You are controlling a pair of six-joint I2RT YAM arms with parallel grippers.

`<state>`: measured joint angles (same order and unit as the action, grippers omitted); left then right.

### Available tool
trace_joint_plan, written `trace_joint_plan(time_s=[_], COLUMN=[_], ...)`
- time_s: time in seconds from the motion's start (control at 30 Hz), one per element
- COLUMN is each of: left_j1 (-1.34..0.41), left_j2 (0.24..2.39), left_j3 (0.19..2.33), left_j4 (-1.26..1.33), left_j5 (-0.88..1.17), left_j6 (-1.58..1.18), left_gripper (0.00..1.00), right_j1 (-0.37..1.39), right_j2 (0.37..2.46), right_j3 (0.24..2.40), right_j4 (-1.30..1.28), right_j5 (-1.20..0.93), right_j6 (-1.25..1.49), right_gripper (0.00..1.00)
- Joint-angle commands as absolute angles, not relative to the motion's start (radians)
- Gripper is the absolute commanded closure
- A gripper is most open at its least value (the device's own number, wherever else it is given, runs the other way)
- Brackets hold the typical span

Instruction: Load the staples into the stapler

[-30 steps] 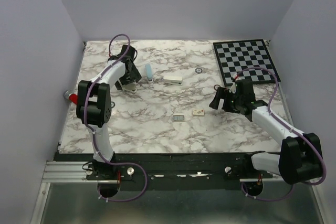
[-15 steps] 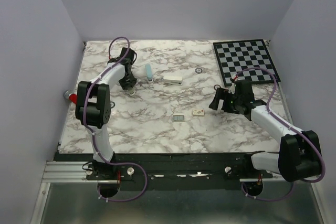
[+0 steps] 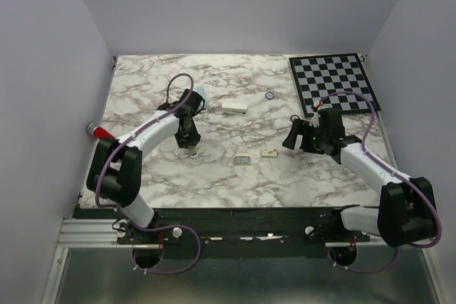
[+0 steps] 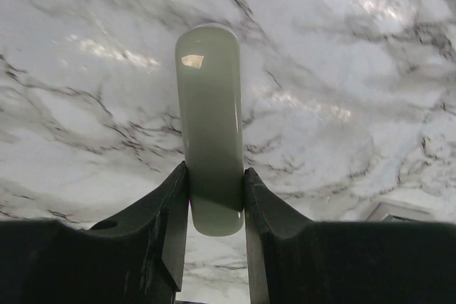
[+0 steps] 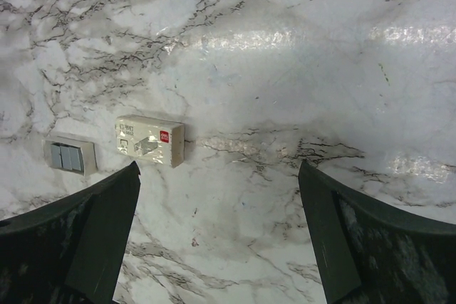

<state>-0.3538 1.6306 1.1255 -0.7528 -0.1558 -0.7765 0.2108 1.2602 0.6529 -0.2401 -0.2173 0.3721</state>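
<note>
Marbled bench (image 3: 214,176), carrying all items.
Right tool (image 5: 218,169): spread wide, holding nothing, above bench.
Left tool (image 4: 215,176): clamped on pale green oblong (image 4: 210,119).
Staples (image 5: 69,156): grey, flat on bench, just beside small white box (image 5: 149,140), between both tools, touched by neither.

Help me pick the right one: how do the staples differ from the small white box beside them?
The staples are grey and metallic; the small white box is white with print and a red mark. The staples lie flat; the box stands taller, showing a side wall. Both are small rectangles, apart on the marble table.
</note>
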Motion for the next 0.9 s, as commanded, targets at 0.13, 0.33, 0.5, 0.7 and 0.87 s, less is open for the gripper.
trace_joint_plan(time_s=[0.13, 0.33, 0.5, 0.7, 0.87], left_j1=[-0.526, -0.586, -0.603, -0.603, -0.603], left_j2=[1.578, 1.594, 1.556, 1.545, 1.591], left_j3=[1.031, 1.031, 1.006, 0.985, 1.014], left_j4=[-0.693, -0.664, -0.658, -0.611, -0.539], left_j5=[-0.160, -0.149, -0.123, -0.058, -0.002], left_j6=[-1.011, -1.060, -1.089, -1.098, -1.104], left_gripper=[0.83, 0.58, 0.21, 0.11, 0.11], right_j1=[0.233, 0.244, 0.245, 0.247, 0.247], right_j2=[1.243, 1.236, 1.235, 1.233, 1.227], right_j3=[0.630, 0.621, 0.621, 0.621, 0.623], right_j4=[-0.203, -0.196, -0.195, -0.195, -0.199], right_j5=[-0.261, -0.262, -0.265, -0.261, -0.252], right_j6=[0.368, 0.370, 0.370, 0.368, 0.365], right_gripper=[0.00, 0.00, 0.00, 0.00, 0.00])
